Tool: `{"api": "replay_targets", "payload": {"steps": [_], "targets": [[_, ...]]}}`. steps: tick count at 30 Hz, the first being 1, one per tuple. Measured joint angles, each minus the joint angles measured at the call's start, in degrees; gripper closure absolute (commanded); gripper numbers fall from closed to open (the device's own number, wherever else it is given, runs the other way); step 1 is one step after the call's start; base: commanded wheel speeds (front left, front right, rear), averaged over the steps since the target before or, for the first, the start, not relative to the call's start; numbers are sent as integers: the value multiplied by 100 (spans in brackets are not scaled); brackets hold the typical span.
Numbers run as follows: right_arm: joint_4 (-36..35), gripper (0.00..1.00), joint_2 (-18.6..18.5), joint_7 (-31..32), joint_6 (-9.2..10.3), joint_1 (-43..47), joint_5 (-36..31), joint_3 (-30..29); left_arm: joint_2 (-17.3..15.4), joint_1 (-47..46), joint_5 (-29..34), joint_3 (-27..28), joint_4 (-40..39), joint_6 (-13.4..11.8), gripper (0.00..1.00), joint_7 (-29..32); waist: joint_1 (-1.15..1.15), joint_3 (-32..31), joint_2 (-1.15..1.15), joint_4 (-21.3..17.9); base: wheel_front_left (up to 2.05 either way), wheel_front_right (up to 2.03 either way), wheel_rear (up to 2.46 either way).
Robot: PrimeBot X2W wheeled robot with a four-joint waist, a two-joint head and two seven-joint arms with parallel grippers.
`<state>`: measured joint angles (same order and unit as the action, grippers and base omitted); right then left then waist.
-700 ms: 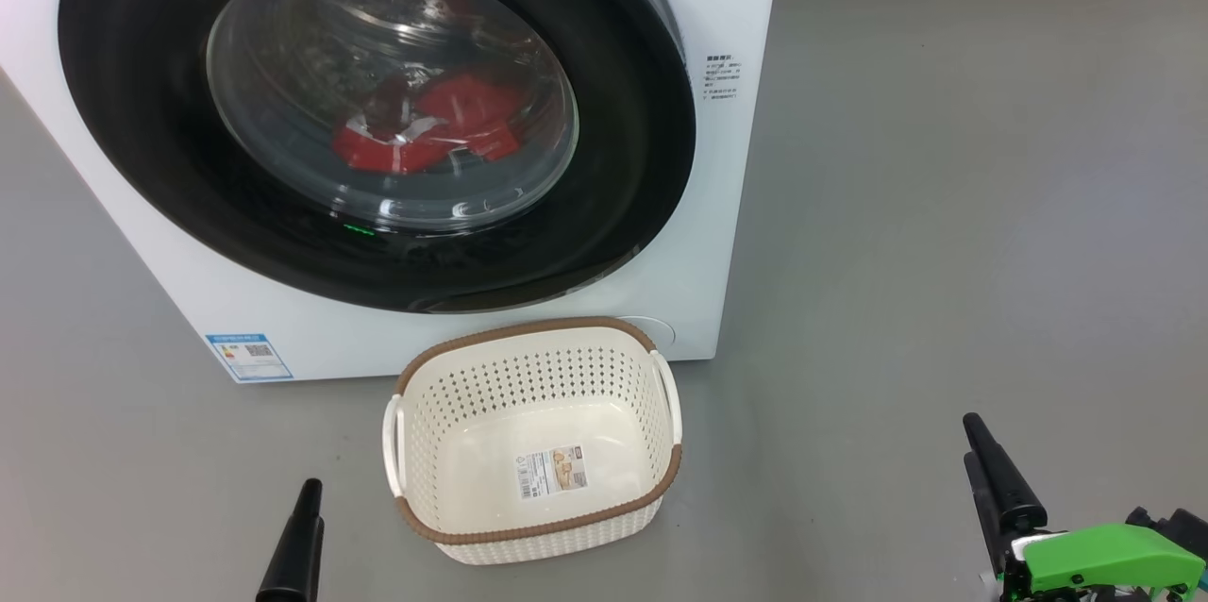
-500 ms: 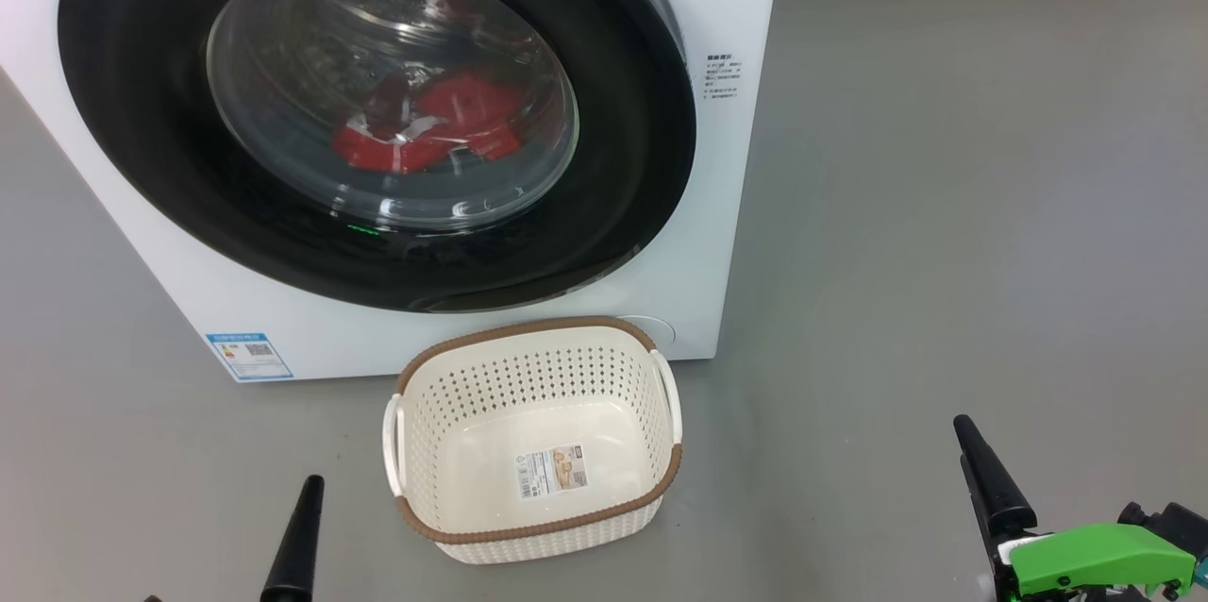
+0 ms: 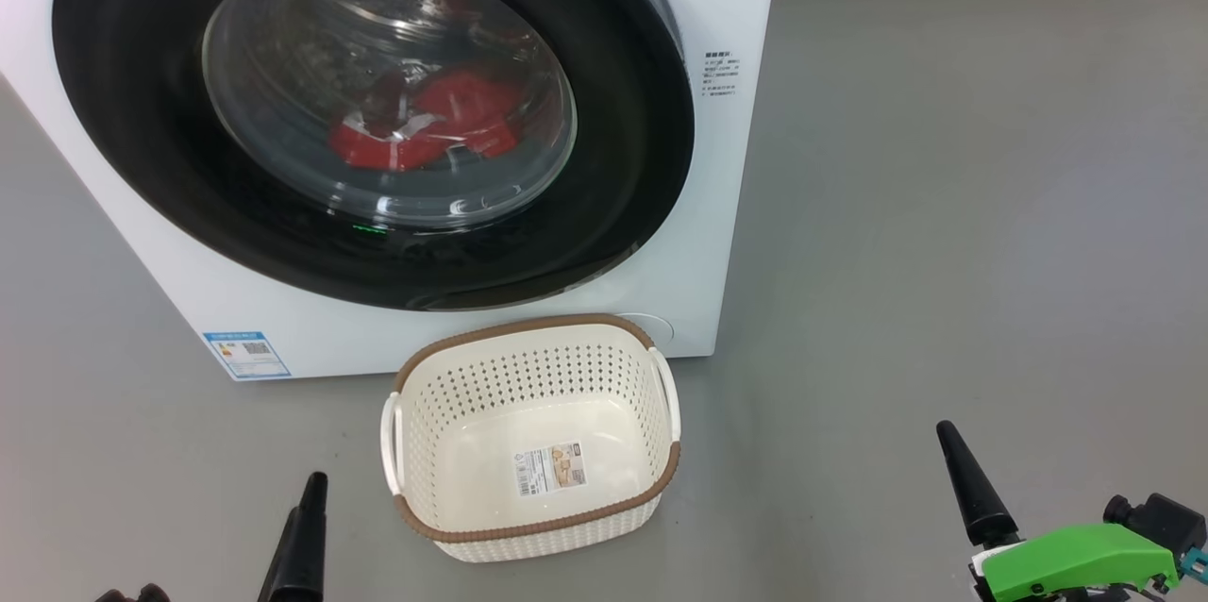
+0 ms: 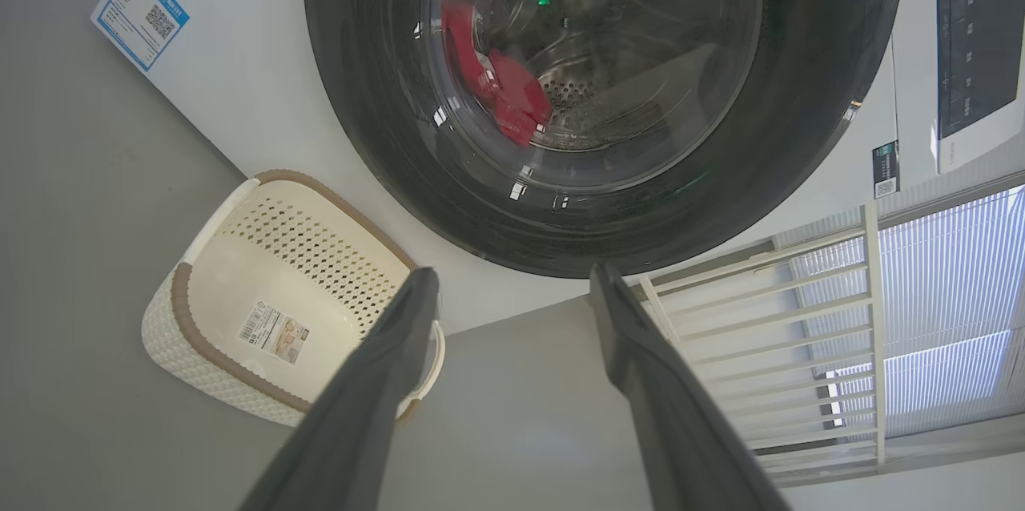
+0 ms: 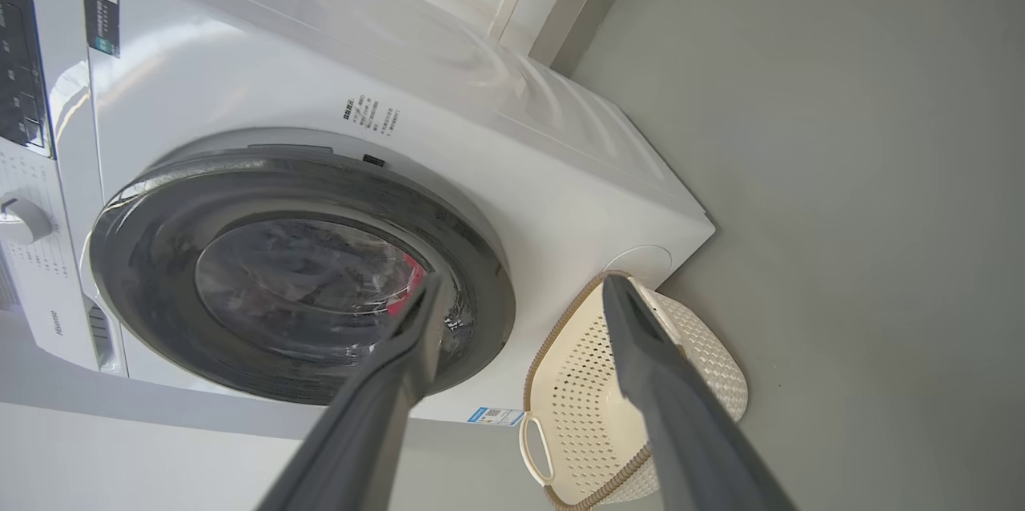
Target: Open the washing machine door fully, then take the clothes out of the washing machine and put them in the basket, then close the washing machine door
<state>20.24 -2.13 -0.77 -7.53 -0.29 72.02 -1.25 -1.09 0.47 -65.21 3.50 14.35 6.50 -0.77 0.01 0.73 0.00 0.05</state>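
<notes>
**Two containers: clothes in the drum, basket bare**

Both containers are in my head view. The washing machine stands on the grey floor with the washing machine door slightly ajar at its right edge, the round glass facing me. Behind that glass the clothes lie in a bright red heap with white trim, low in the steel drum and a little to the right of its middle.

The basket sits upright on the floor with its mouth up, close in front of the machine's lower right corner. I cannot tell whether its back rim touches the white panel. Inside it I see its pale bottom and a sticker. Its long axis runs across my view from one white handle to the other, roughly along the machine's front and skewed a little. A blue label marks the machine's lower left corner.

My left gripper is spread wide with nothing between its fingers and points at the door. One of its fingers rises just left of the basket. My right gripper is likewise released and empty, well apart from the basket on the right.
</notes>
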Motion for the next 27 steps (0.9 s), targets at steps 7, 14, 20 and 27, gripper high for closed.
{"api": "replay_targets", "payload": {"steps": [7,14,20,27], "targets": [[18,0,-36,-127,0,-1,-456,45,-7,70,537,-54,-82,-19,0,-131,0,23,0,-6,0,0,0],[27,0,-120,-229,0,-1,-981,159,-14,76,1182,-116,-176,-126,0,-242,0,32,0,-7,0,0,0],[26,0,-155,-335,0,-1,-1532,223,-18,94,1686,-180,-253,-201,0,-337,0,24,0,-18,0,0,0],[-3,0,-179,-413,0,-1,-1984,307,-26,207,2237,-249,-332,-312,0,-437,0,24,0,-22,0,0,0]]}}
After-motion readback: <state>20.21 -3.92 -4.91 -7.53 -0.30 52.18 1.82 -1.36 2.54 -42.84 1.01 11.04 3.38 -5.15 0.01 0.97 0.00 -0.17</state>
